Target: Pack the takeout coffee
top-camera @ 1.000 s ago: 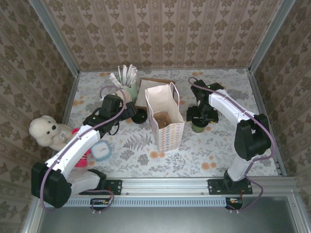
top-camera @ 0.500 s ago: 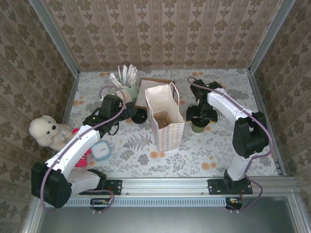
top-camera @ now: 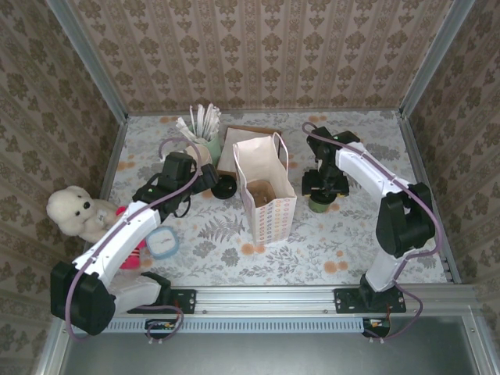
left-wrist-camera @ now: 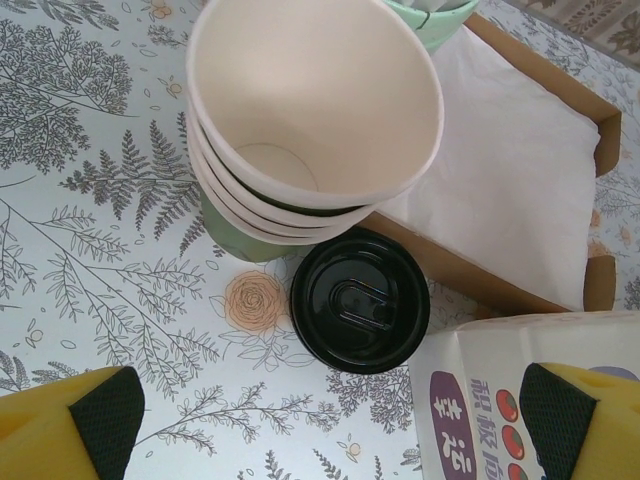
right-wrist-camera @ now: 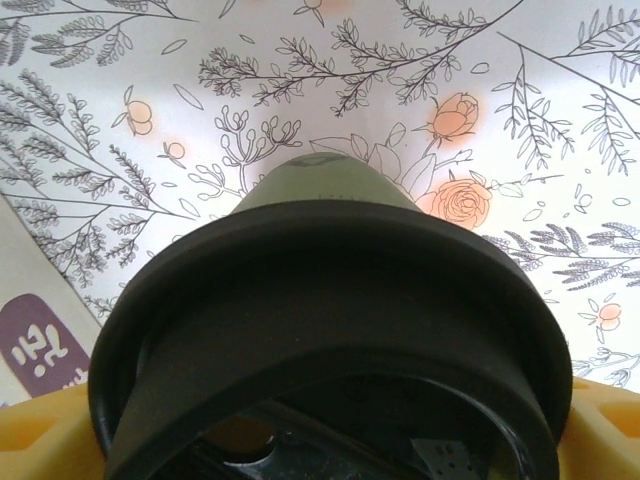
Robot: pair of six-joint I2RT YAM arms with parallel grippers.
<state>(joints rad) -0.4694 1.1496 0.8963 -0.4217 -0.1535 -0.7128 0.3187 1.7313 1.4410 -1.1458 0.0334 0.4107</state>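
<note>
The takeout coffee [top-camera: 319, 204], an olive-green cup with a black lid [right-wrist-camera: 330, 310], stands on the floral cloth to the right of the paper bag [top-camera: 266, 191]. My right gripper [top-camera: 321, 189] is over it. In the right wrist view the lid spans the gap between my yellow fingers [right-wrist-camera: 40, 440], which press on its sides. My left gripper [top-camera: 209, 181] hangs open above a loose black lid [left-wrist-camera: 360, 300] beside a stack of cream cups [left-wrist-camera: 315, 100]; its pads [left-wrist-camera: 105, 420] are far apart with nothing between them.
A cardboard tray with white napkins [left-wrist-camera: 510, 170] lies behind the bag. A mint cup of stirrers [top-camera: 205, 133] stands at the back left. A teddy bear [top-camera: 74, 211] and a round blue-rimmed item [top-camera: 164, 244] sit at the left. The bag's corner [left-wrist-camera: 480, 400] is near my left gripper.
The right arm has stayed in place over the coffee cup, which stays in about the same spot. The left arm has not moved.
</note>
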